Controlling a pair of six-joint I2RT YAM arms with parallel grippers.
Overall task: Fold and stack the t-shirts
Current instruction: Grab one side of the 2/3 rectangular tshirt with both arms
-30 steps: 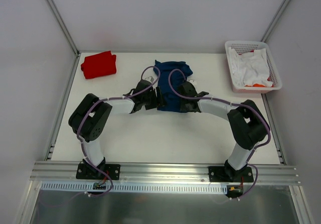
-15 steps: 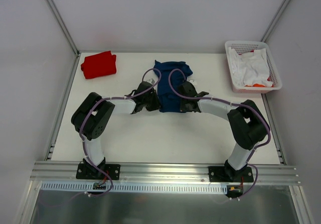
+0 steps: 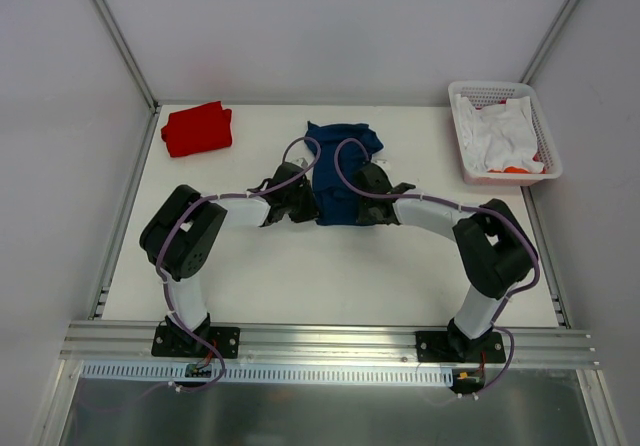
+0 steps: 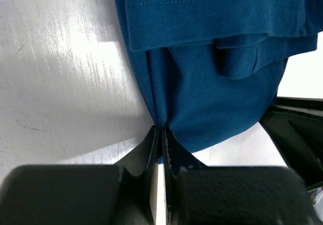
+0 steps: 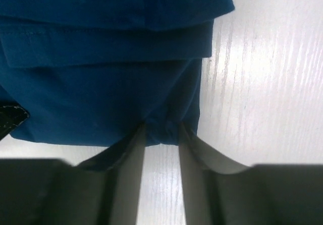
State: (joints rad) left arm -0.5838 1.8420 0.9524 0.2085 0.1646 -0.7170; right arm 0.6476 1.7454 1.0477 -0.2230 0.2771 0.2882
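Since a second ago the left hand [image 4: 161, 134] has nudged in against the near-left corner of the navy t-shirt [image 3: 342, 156], and its fingers have come together on a pinch of the hem. The right hand [image 5: 162, 129] is opening at the near-right corner, with a small bunch of cloth gathered between its dark fingers. That shirt lies partly folded midway along the tabletop [image 3: 300, 266], toward the far edge. Its knit is soft and matte, doubled in flat layers with stitched hems, and it fans into creases at each hand. From above, both wrists, with their looping purple cables [image 3: 300, 137], cover only the shirt's near corners. The red t-shirt [image 3: 197, 128] sits folded in a plump rectangle at the far left corner, well apart. At the far right corner a white plastic lattice basket [image 3: 490, 86] holds crumpled white cloth [image 3: 498, 131] with a scrap of orange at its near end. The tabletop is white with a faint wood grain.
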